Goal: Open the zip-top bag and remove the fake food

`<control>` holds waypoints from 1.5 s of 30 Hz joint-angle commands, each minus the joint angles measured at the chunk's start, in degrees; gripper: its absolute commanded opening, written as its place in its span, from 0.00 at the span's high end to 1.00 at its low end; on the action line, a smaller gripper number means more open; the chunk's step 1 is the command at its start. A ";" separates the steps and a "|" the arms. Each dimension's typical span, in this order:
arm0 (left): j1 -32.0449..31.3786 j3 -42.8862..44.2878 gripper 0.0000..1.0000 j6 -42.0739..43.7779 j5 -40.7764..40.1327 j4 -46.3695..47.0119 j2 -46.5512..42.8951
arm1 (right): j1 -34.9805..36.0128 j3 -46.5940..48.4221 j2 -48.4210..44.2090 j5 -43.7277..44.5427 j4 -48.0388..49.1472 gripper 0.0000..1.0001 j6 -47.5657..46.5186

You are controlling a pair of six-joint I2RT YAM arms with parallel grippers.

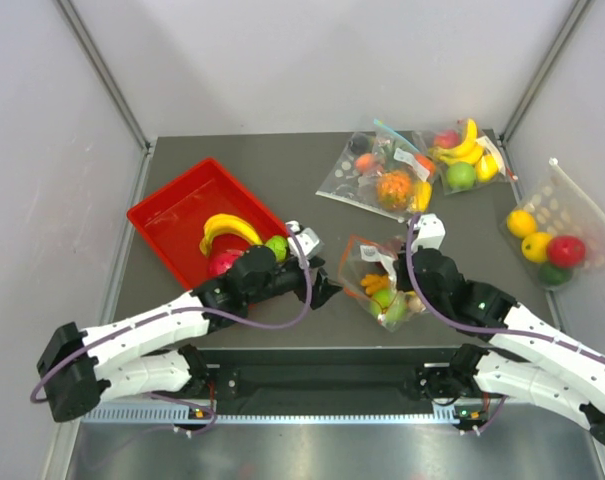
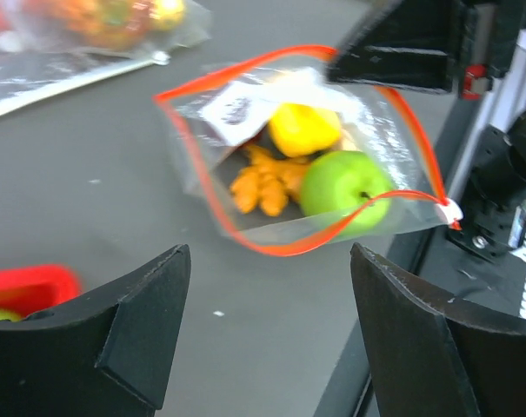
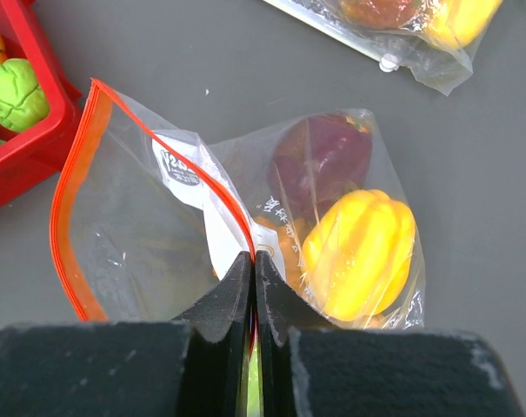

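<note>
Right tool point(image 3: 254, 258) clenched on zip-top bag point(image 3: 132, 234) rim; left tool point(image 2: 269, 254) released, jaws spread, bag mouth just ahead, fake food point(image 2: 341, 187) inside.

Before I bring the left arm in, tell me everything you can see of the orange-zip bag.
The zip-top bag is clear, crinkly plastic with an orange-red zip strip and a white label. Its mouth gapes open toward the left wrist camera. It hangs over the dark table. Inside show a green apple, a yellow piece, orange segments and a dark purple piece. The right end effector is shut on one lip of the mouth; the open left end effector faces it, not touching.
</note>
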 commanded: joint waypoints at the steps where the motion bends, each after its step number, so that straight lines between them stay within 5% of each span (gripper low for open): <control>1: -1.88 3.06 0.22 1.00 2.66 8.37 3.34 | -0.71 0.68 0.02 -0.92 1.24 1.00 -0.23; 10: -5.66 7.28 0.22 0.21 4.68 15.93 14.07 | -0.71 0.59 -0.68 -1.27 0.63 1.00 -0.14; 19: -5.66 10.89 0.44 0.12 5.64 14.88 23.91 | -0.62 0.42 -2.17 -1.28 -0.51 1.00 0.04; 34: -11.72 13.00 0.44 -1.81 8.55 14.70 32.17 | -0.71 -0.72 -2.26 -1.62 -0.08 1.00 0.39; 45: -13.92 11.95 0.32 -7.79 4.60 22.52 35.34 | -0.62 -1.95 -2.62 -2.34 -1.73 1.00 2.32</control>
